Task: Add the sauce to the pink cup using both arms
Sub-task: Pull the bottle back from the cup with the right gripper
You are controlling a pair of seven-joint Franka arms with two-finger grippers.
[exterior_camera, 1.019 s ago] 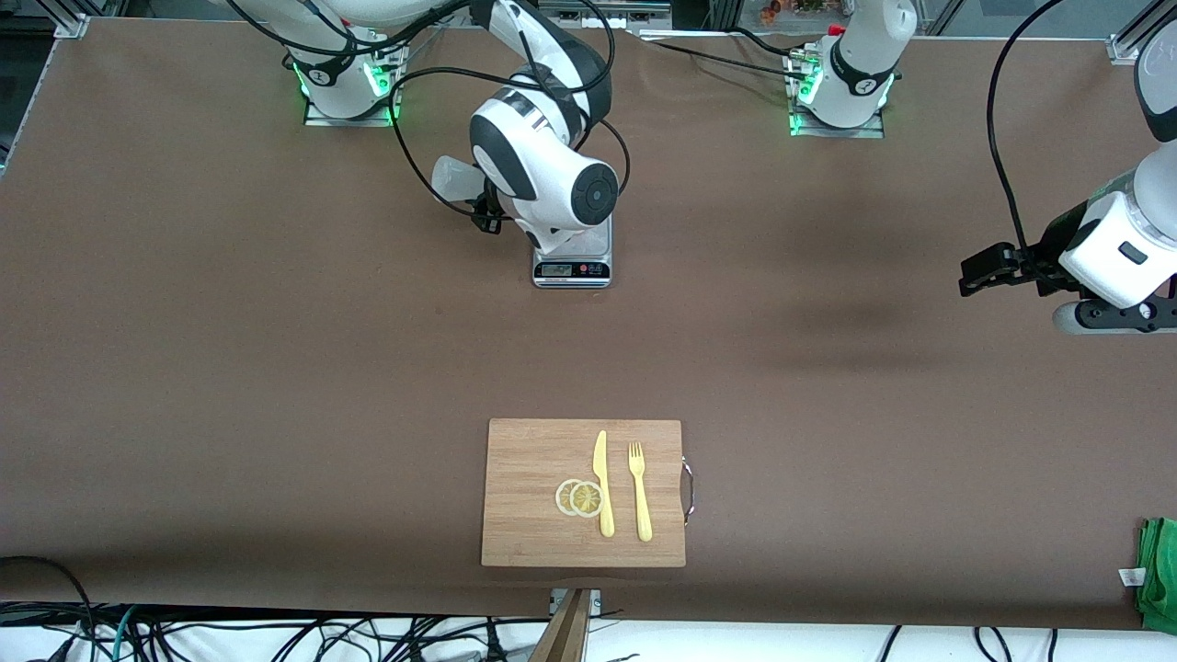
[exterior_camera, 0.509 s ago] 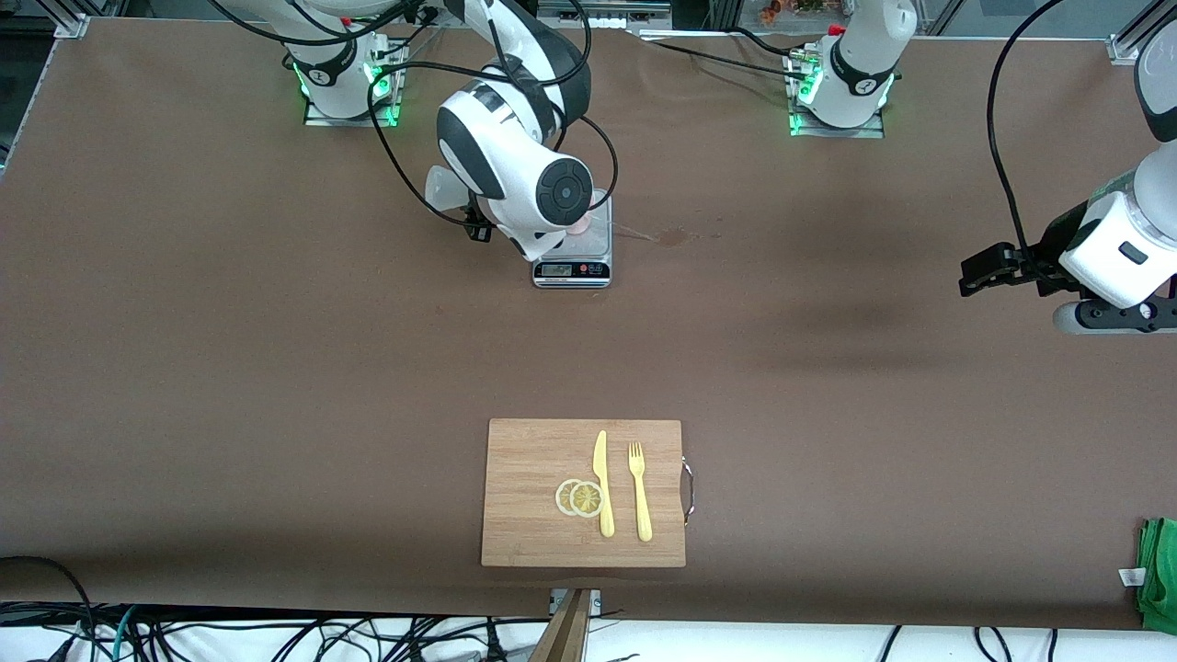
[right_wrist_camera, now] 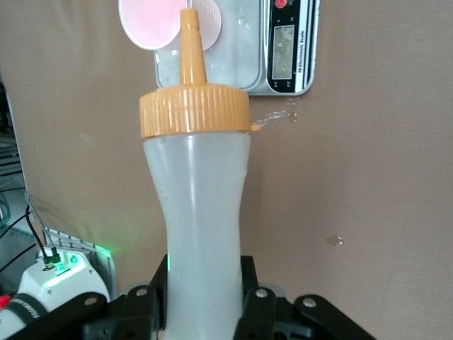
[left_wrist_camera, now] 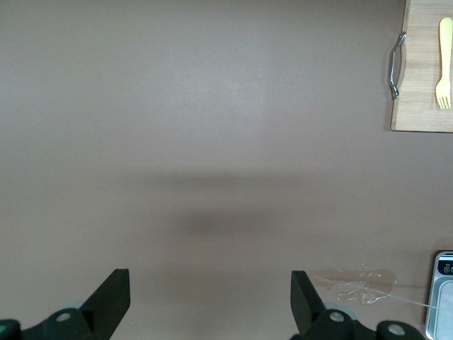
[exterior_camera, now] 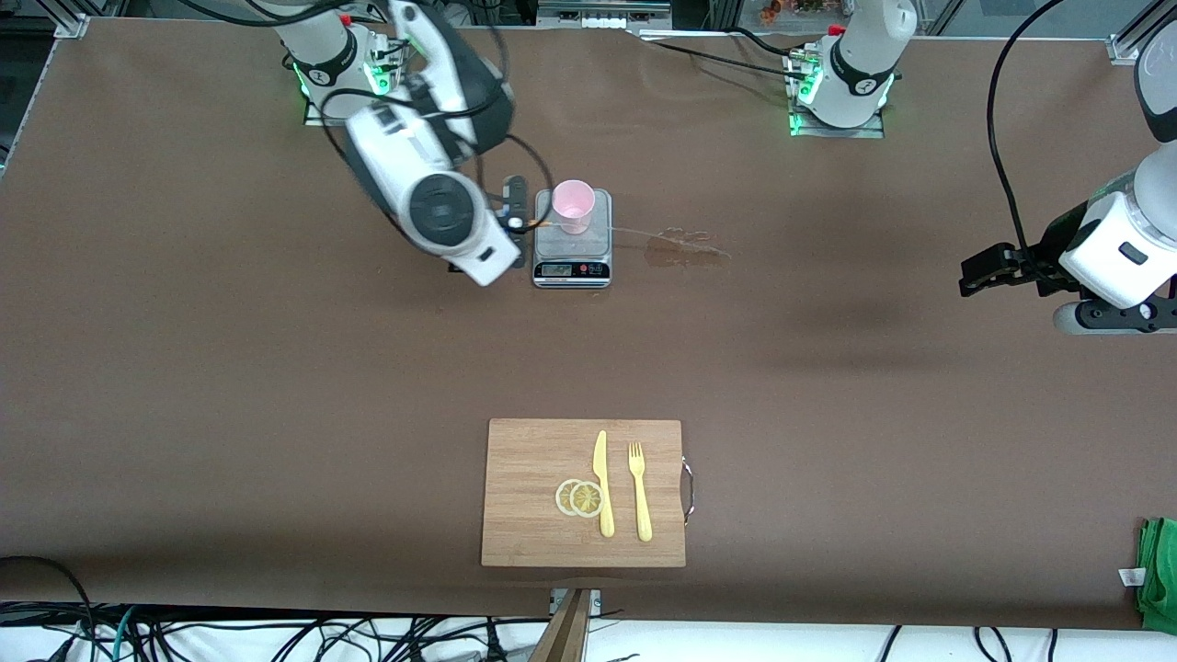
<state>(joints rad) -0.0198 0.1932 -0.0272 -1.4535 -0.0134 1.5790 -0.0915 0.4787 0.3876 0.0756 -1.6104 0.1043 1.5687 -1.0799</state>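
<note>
- The pink cup (exterior_camera: 574, 206) stands on the scale (exterior_camera: 572, 241).
- A puddle (exterior_camera: 685, 248) lies at the scale's 3 o'clock.
- The cutting board (exterior_camera: 533, 496), at its 6 o'clock, carries lemon slices (exterior_camera: 579, 497), knife (exterior_camera: 602, 483) and fork (exterior_camera: 639, 491).

We see a pale pink cup (exterior_camera: 574, 205), an orange-capped whitish squeeze bottle (right_wrist_camera: 199, 212), a silver scale (exterior_camera: 572, 241) and a yellow knife (exterior_camera: 602, 483) and fork (exterior_camera: 639, 490).

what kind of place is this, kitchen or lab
Most likely a robotics lab staged as a kitchen: two white robot arms bolted to a brown-covered table, loose cables along its edge, and a small steel digital scale under a pale pink plastic cup.
</note>
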